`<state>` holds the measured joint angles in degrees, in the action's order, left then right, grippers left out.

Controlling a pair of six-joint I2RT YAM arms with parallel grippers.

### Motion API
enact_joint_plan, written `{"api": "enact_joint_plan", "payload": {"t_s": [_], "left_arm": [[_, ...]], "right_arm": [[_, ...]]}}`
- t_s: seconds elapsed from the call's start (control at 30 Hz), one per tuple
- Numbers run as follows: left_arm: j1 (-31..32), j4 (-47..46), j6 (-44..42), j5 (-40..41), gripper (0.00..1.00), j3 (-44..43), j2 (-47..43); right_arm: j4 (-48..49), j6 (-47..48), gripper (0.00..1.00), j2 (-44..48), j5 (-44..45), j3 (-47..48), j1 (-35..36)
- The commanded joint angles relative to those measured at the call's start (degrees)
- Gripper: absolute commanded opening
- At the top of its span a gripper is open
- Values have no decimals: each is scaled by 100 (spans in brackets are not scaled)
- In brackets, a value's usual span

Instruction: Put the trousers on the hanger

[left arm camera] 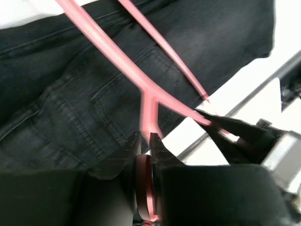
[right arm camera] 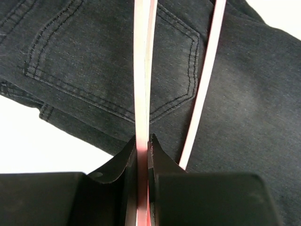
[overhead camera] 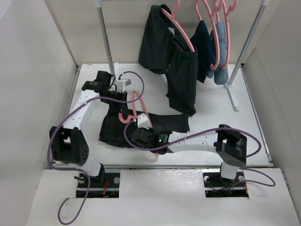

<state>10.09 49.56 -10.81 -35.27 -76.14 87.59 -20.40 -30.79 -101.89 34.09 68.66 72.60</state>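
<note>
Walls (overhead camera: 37, 70) box in three sides, so there is little room to swing wide. The table (overhead camera: 211, 117) is white, flat and looks smooth, so cloth should slide on it rather than catch. A rail (overhead camera: 106, 37) crosses the back with a black garment (overhead camera: 162, 47) and spare hangers (overhead camera: 225, 44) on it. That is well apart from the work.

The trousers (overhead camera: 112, 131) lie folded mid-table, between the two arms, back pocket up. It's soft, limp denim, and probably fairly heavy for cloth. It holds no shape when lifted and a leg sags from any single pinch. The best hold is likely a thick seam, the waistband or the fold edge, where the layers stack and won't slip out.

The hanger (left arm camera: 120, 59) sits just over the trousers. I can't tell whether it touches the cloth. It's thin plastic, light, stiff along the bar and likely springy, and it may twist if the two grips fight each other.

The left gripper (left arm camera: 146, 141) has its jaws closed tight on the stem below the hook. The right gripper (right arm camera: 142, 143) has its jaws pinched on one hanger bar, with the second bar running free beside it.

My read is that both arms are busy with the hanger and nothing holds the cloth yet. One arm must let go to feed a leg through.
</note>
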Motion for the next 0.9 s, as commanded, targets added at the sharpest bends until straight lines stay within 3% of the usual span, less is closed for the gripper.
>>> {"api": "enact_joint_plan", "payload": {"t_s": [0.0, 0.1, 0.17, 0.2, 0.23, 0.27, 0.4, 0.5, 0.63, 0.87], "left_arm": [[11, 273, -238, -297, 0, -261, 65], [11, 344, -351, -297, 0, -261, 127], [11, 344, -352, -297, 0, -261, 127], [11, 344, -352, -297, 0, -209, 127], [11, 292, -300, -297, 0, -147, 127], [11, 291, -299, -297, 0, -147, 127], [11, 238, -299, -297, 0, -94, 179], [80, 299, -422, -297, 0, -94, 355], [309, 361, -544, -69, 0, -217, 355], [441, 300, -422, 125, 0, -340, 355]], "right_arm": [[-174, -358, 0, -121, -182, 156, -70], [-165, -227, 0, 19, -288, 156, -132], [-271, -148, 30, 142, -551, 156, -280], [-349, -17, 51, 343, -674, 156, -342], [-411, -15, 79, 475, -771, 156, -395], [-464, 63, 88, 651, -876, 78, -500], [-517, 319, 96, 1810, -1167, -361, -808], [-1716, -382, 97, 2741, -1281, -520, -1394], [-2231, -578, 100, 3235, -1738, -1115, -2273], [-1345, -464, 100, 3808, -2801, -2627, -3873]]}}
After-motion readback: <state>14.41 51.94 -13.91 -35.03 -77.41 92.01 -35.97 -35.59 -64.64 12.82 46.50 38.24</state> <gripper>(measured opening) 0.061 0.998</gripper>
